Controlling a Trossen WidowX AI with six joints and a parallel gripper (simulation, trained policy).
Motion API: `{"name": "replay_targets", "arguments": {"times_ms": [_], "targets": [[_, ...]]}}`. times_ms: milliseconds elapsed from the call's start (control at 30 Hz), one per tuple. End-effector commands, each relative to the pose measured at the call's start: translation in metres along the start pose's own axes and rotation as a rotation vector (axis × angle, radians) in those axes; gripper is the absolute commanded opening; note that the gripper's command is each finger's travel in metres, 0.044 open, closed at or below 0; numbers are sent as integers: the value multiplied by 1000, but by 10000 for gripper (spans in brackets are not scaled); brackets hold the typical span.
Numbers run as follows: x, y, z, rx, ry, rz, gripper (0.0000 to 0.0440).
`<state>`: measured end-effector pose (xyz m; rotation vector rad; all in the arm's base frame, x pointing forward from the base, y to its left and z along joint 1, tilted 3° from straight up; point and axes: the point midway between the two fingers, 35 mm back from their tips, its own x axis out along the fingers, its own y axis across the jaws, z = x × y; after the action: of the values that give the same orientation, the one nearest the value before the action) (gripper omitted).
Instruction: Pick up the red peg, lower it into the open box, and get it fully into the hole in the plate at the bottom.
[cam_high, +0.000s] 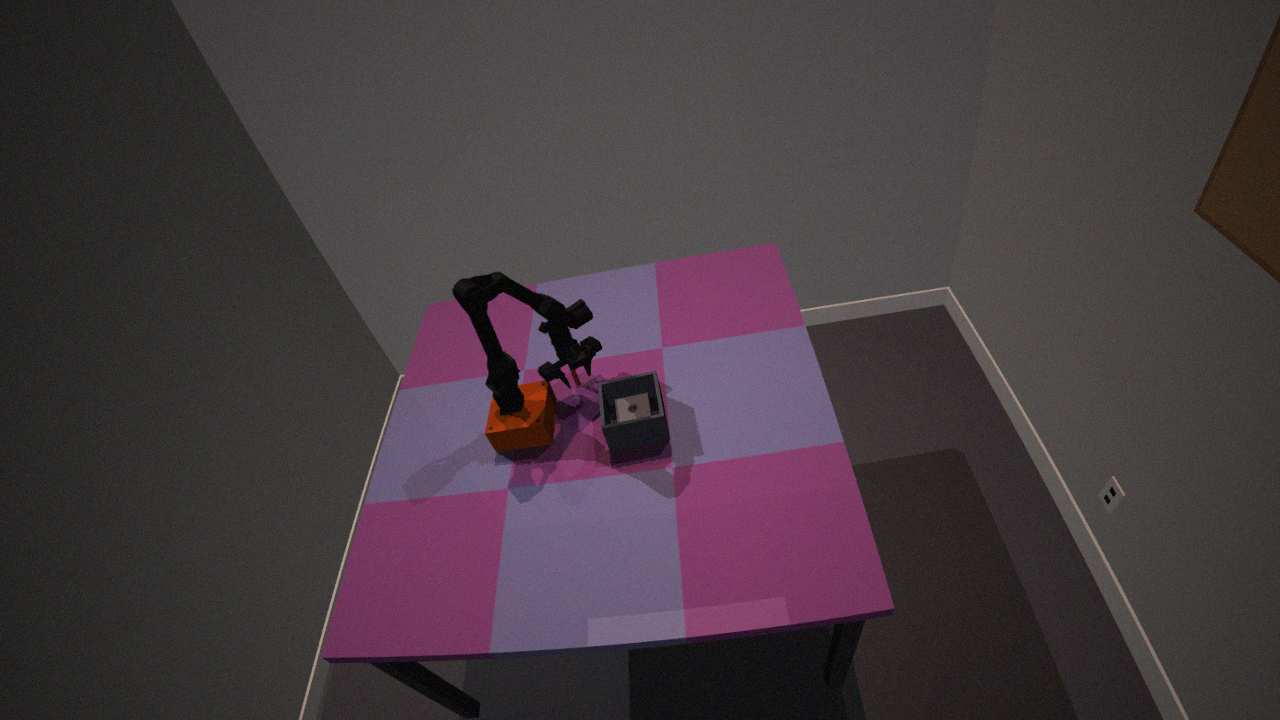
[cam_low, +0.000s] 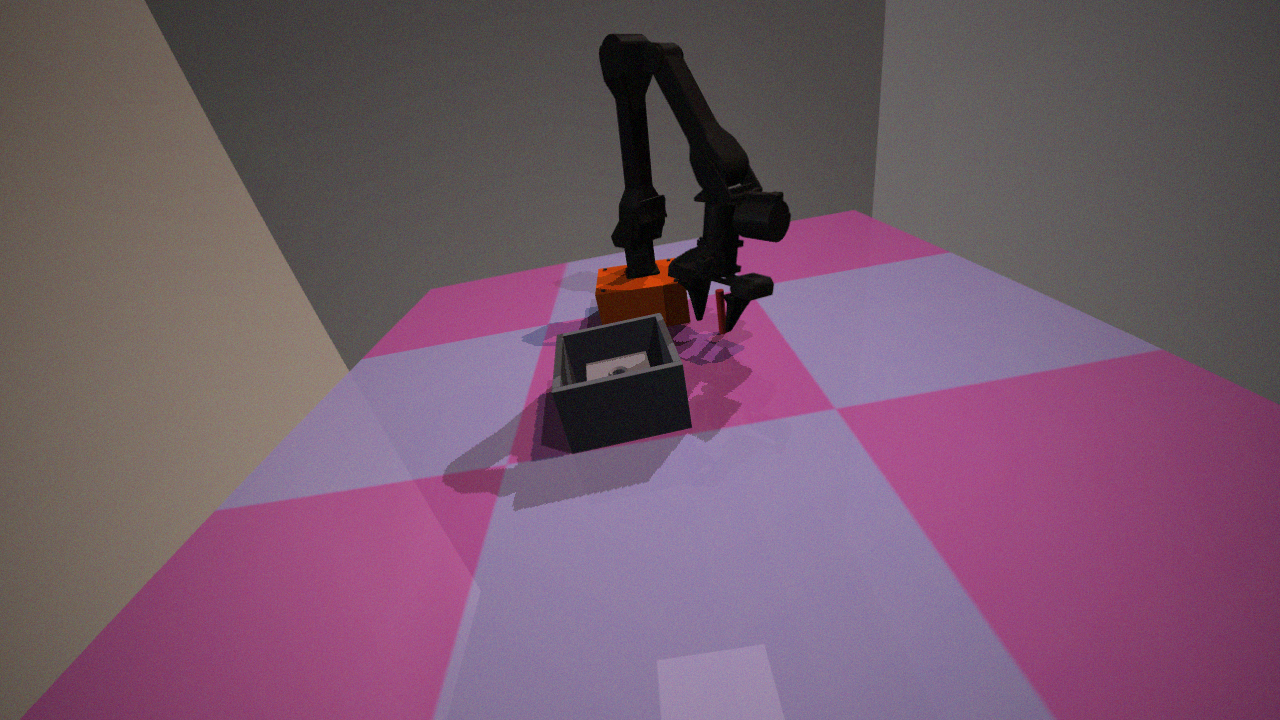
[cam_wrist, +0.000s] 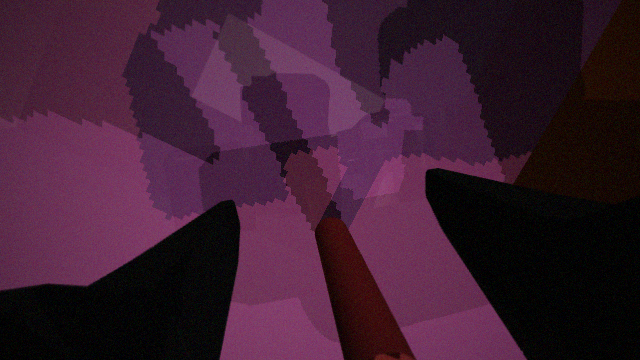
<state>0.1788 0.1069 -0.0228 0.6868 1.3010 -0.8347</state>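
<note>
Red peg, a slim smooth cylinder, stands between open black fingers.

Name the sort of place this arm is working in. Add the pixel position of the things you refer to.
Probably a plain indoor room set up as a robot test area: grey walls with skirting, a wall socket (cam_high: 1111, 494), and a checkered table (cam_high: 751, 537) (cam_low: 716, 537) carrying the arm.

Arm bent high at the elbow, forearm sloping down; hand low over bench, pointing downward, fingers parted.
</note>
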Motion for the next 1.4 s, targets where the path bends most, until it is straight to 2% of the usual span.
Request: {"name": "replay_targets", "arguments": {"times_ms": [0,300,833,1367], "targets": [[4,-3,-5,6,35,-12,234],[0,3,-9,-11,114,-23,0],[-44,23,31,-108,-22,63,0],[-96,43,89,-141,-131,100,0]]}}
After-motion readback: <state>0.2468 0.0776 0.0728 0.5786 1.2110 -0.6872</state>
